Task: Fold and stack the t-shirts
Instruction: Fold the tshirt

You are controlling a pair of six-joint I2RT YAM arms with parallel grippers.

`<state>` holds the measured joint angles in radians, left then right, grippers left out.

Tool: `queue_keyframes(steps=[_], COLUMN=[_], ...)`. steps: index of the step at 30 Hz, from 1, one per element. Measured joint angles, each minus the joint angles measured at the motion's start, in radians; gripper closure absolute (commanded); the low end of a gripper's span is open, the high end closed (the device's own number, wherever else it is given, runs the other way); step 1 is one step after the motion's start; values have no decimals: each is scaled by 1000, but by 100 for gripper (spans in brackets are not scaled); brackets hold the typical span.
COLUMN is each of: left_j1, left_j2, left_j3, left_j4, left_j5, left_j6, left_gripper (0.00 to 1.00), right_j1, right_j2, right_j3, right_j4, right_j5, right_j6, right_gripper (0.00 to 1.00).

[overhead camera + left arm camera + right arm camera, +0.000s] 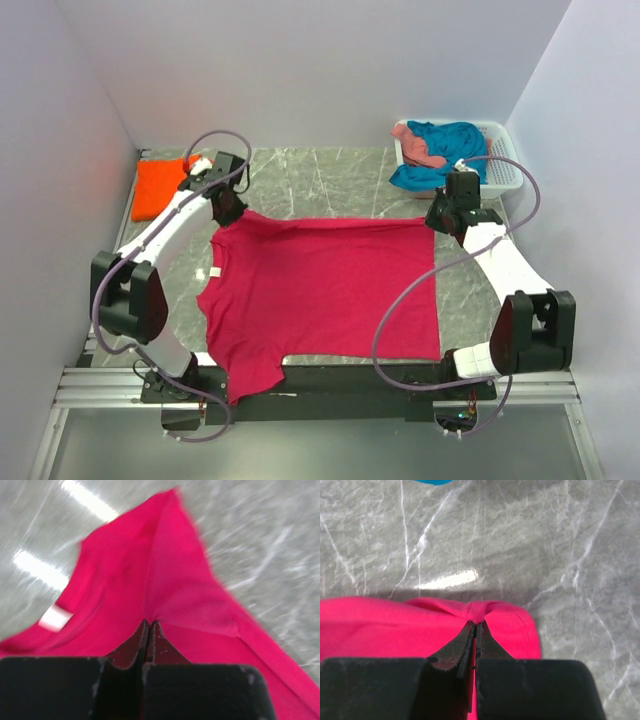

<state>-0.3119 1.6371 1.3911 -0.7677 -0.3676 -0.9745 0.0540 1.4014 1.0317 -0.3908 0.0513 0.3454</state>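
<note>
Left gripper (150, 625): we are clamping it tight on a pinch of the magenta t-shirt (320, 290) at the far sleeve end. The cloth is puckering into a ridge that runs away from the fingertips.
Right gripper (473, 625): we are squeezing it closed on the far hem corner of the same shirt, with a small fold bunching just ahead of the tips.
Cloth between the grippers: the far edge is running nearly straight from one pinch to the other. The rest is lying flat on the marble table (545, 540), reaching back toward the arm bases.
Neck label (54, 617): it is showing white just to the left of the left fingertips, so the collar end is on that side.
Step in hand: we are judging this to be the start of a lengthwise fold, far edge over near edge.
Doing it well: we are aiming to lift both corners together, hold the edge taut, and carry it evenly so it lands parallel.
Risk: the thin pinches are likely to slip if one arm leads.
Beyond the left gripper: a folded orange t-shirt (160, 187) is lying farther out, apart from the magenta one.
Beyond the right gripper: a white basket (505, 170) is holding a teal t-shirt (450, 140) and a salmon t-shirt (420, 150), both unfolded.
</note>
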Motion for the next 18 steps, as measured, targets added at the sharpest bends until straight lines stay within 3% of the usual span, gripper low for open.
queue_keyframes(steps=[13, 18], left_j1=[-82, -90], left_j2=[-222, -282], left_j3=[-168, -247], left_j4=[-220, -235], left_j5=[-38, -29], left_j6=[-212, -245], left_gripper=[99, 99], right_j1=[0, 0], right_j2=[-55, -58], right_j3=[-25, -26], right_j4=[-71, -77], right_j5=[10, 11], right_j6=[0, 0], right_gripper=[100, 100])
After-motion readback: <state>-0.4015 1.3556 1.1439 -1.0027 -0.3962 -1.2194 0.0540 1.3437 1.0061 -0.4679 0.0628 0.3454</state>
